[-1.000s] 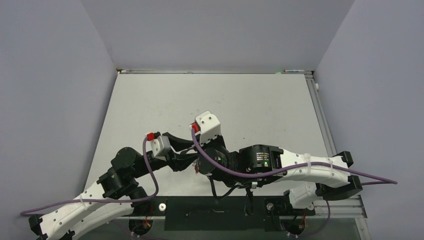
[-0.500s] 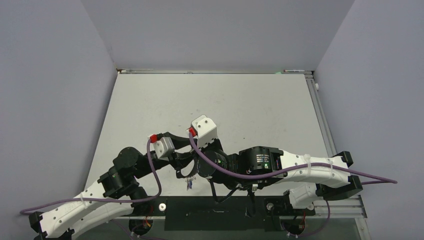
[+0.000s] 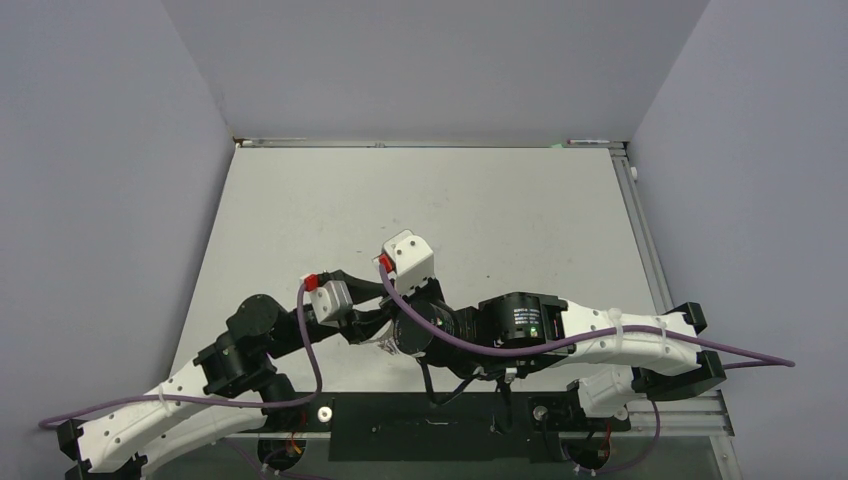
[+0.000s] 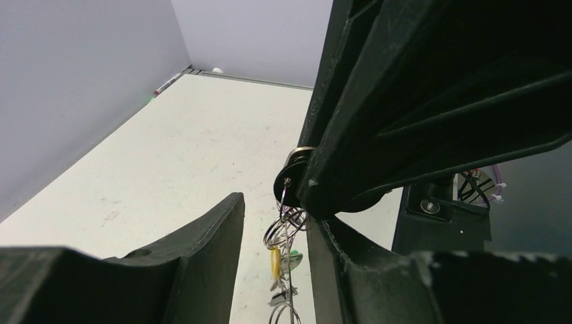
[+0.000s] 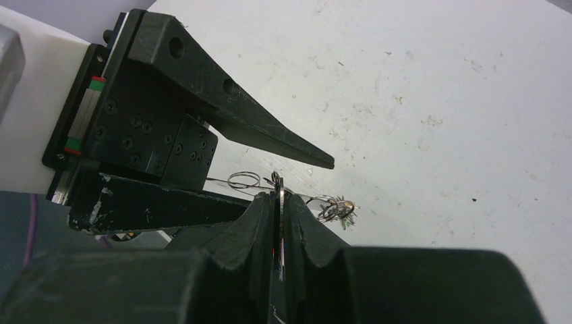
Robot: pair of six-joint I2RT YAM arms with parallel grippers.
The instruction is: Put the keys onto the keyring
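Note:
My right gripper (image 5: 280, 197) is shut on a flat silvery key (image 5: 280, 223), seen edge-on between its pads. In the left wrist view that key's round head (image 4: 294, 177) sticks out of the right fingers, with a thin ring through its hole. Below it hangs a bunch of keys (image 4: 283, 260) on small rings, one yellow-headed (image 4: 275, 261) and one green-headed. The bunch dangles in the gap of my open left gripper (image 4: 276, 219). A thin grey wire, probably the keyring (image 5: 246, 180), runs between the left fingers (image 5: 283, 138). From above, both grippers meet near the table's front (image 3: 378, 335), partly hiding the keys.
The pale table (image 3: 480, 210) stretches away behind the grippers, bounded by grey walls. A black rail with the arm bases (image 3: 430, 415) lies along the near edge. Purple cables (image 3: 310, 350) loop over both arms.
The left gripper has sunk a little. The key bunch, seen dangling below the grippers half a second ago, is now partly hidden under them from above.

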